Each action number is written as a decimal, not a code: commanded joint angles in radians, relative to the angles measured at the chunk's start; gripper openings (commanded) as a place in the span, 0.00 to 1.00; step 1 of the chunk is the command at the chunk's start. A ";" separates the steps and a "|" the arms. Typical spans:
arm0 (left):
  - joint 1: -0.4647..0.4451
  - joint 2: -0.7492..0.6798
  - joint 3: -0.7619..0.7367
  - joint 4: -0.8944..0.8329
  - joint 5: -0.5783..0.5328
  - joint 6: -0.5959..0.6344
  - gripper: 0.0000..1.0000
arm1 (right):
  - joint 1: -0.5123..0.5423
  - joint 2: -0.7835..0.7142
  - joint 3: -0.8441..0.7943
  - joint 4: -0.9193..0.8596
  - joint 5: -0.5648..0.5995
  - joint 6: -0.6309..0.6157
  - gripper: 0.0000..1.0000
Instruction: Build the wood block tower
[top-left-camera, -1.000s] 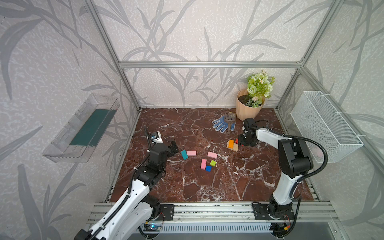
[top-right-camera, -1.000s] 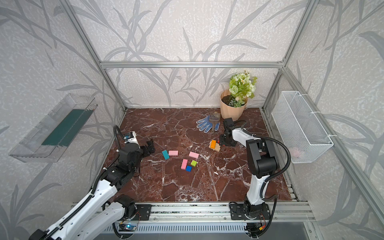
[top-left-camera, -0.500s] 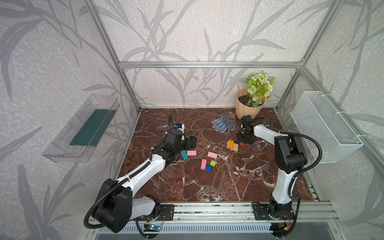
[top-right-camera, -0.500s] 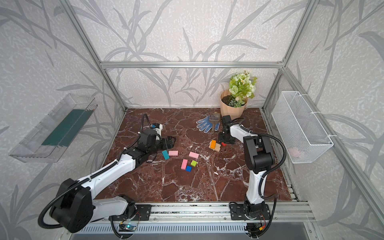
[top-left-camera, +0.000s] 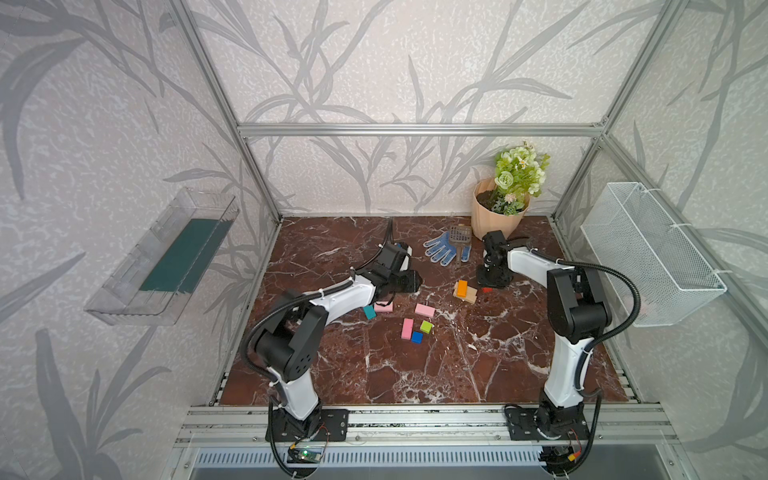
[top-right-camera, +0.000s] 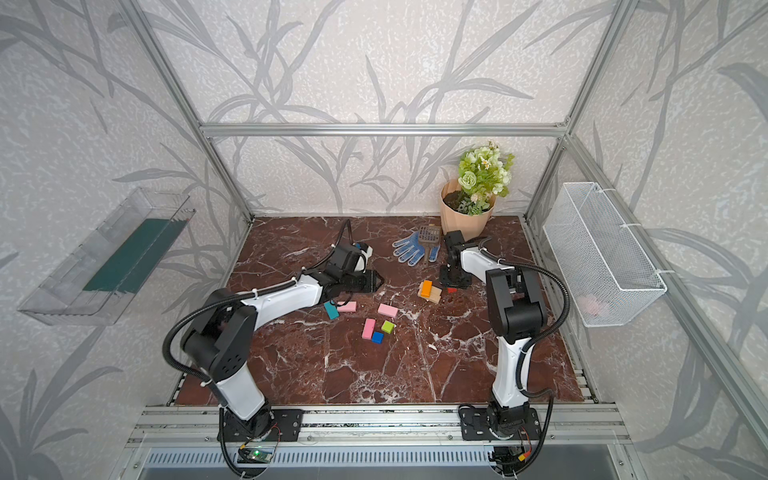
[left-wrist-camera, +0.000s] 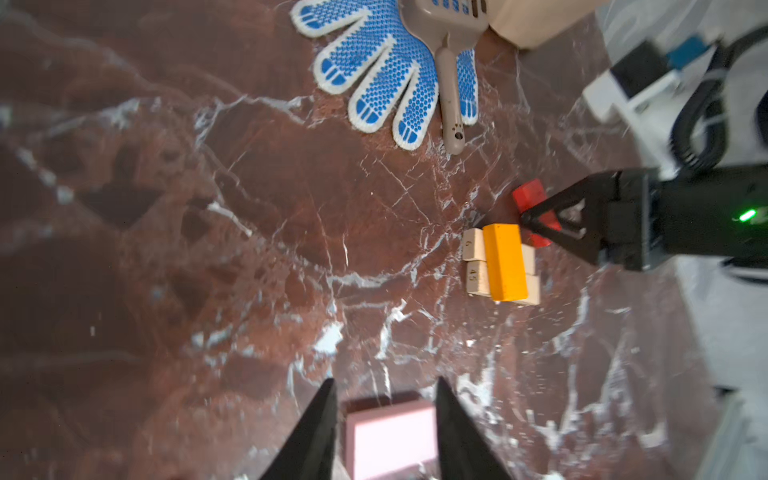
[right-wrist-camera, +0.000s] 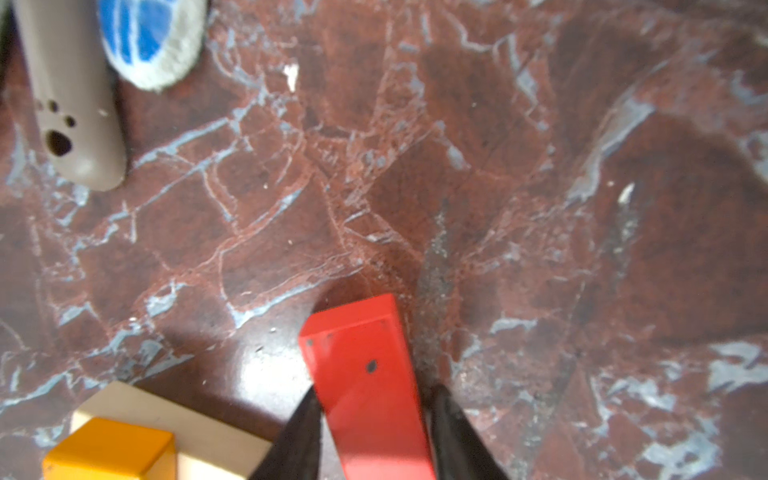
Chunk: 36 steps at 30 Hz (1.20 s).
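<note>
the tower is only started: a long orange wood block lies flat across two pale tan wood blocks that sit side by side on the dark red marble table, a bit right of the middle in both top views. the right gripper is down at the table just beside the tower. its black fingers press on both sides of a long red wood block, holding it. the left gripper is well above the table, near its middle. its two fingers are a little apart, and a flat pink wood block shows between them in the left wrist view. they just hang over it. the other blocks lie loose on the table, apart from the tower: a second pink wood block just beside a small teal wood block, and a third pink wood block next to a green wood cube and a blue wood cube. a blue dotted cloth glove and a grey plastic scoop lie by a beige flower pot at the back.
</note>
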 joint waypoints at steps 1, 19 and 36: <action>-0.013 0.088 0.125 -0.133 -0.001 0.037 0.25 | -0.004 0.012 0.017 -0.045 -0.020 0.010 0.35; -0.111 0.526 0.667 -0.391 -0.005 0.137 0.14 | 0.019 -0.204 -0.313 0.082 -0.084 0.078 0.32; -0.126 0.711 0.911 -0.522 -0.025 0.182 0.13 | 0.083 -0.213 -0.345 0.126 -0.093 0.125 0.31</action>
